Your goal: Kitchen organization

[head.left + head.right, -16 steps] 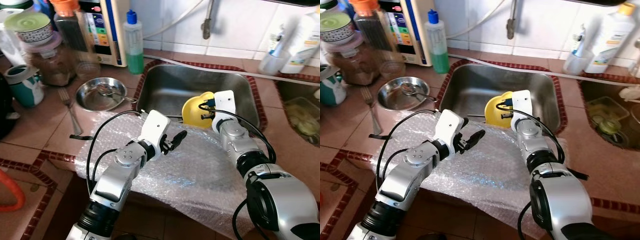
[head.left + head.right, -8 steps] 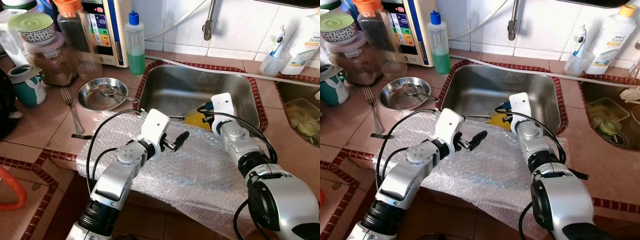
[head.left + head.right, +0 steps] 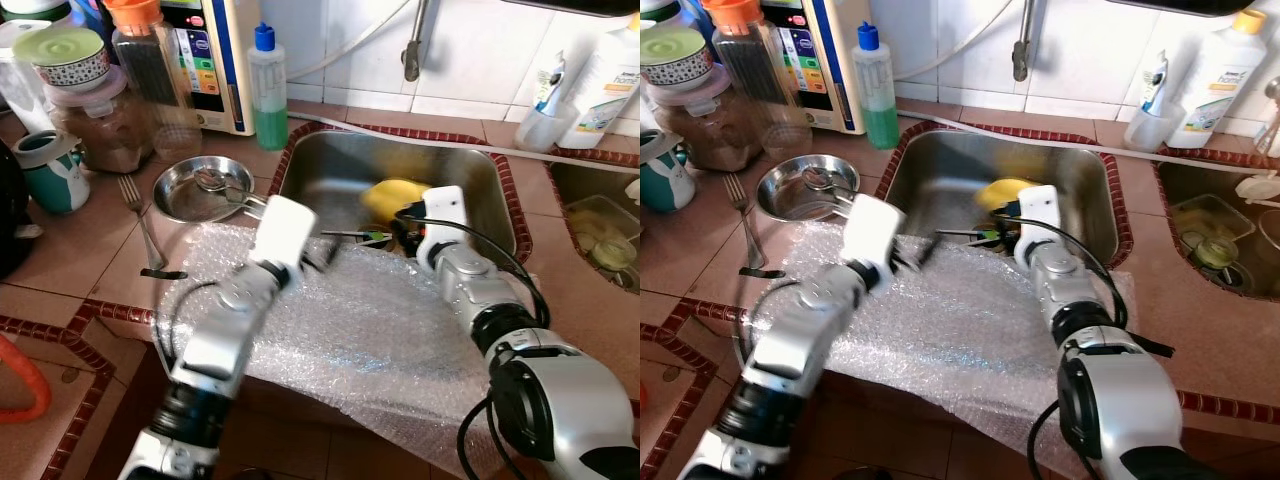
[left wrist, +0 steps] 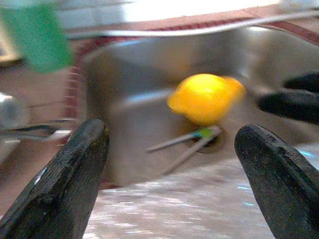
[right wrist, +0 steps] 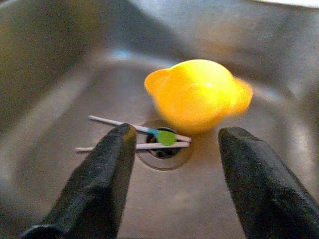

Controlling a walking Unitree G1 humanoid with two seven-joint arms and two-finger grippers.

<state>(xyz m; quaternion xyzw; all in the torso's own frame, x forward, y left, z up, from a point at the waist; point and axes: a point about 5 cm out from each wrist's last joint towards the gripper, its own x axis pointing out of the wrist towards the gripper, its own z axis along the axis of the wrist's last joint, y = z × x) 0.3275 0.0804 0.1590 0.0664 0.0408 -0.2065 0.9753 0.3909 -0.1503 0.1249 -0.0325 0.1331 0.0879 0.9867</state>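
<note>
Right wrist view: yellow bowl lying upside down in the sink, by the drain, touching two thin sticks — blurred. Right gripper hovering just short of it, fingers spread, gripping nothing. Left gripper hanging over the bubble wrap at the sink's near rim — fingers wide apart, empty.

- Bright, even daylight; white glare on the tiles behind the sink.
- Left gripper and its arm smeared by motion blur.
- Beyond both grippers' fingers, the yellow bowl is soft and overexposed.
</note>
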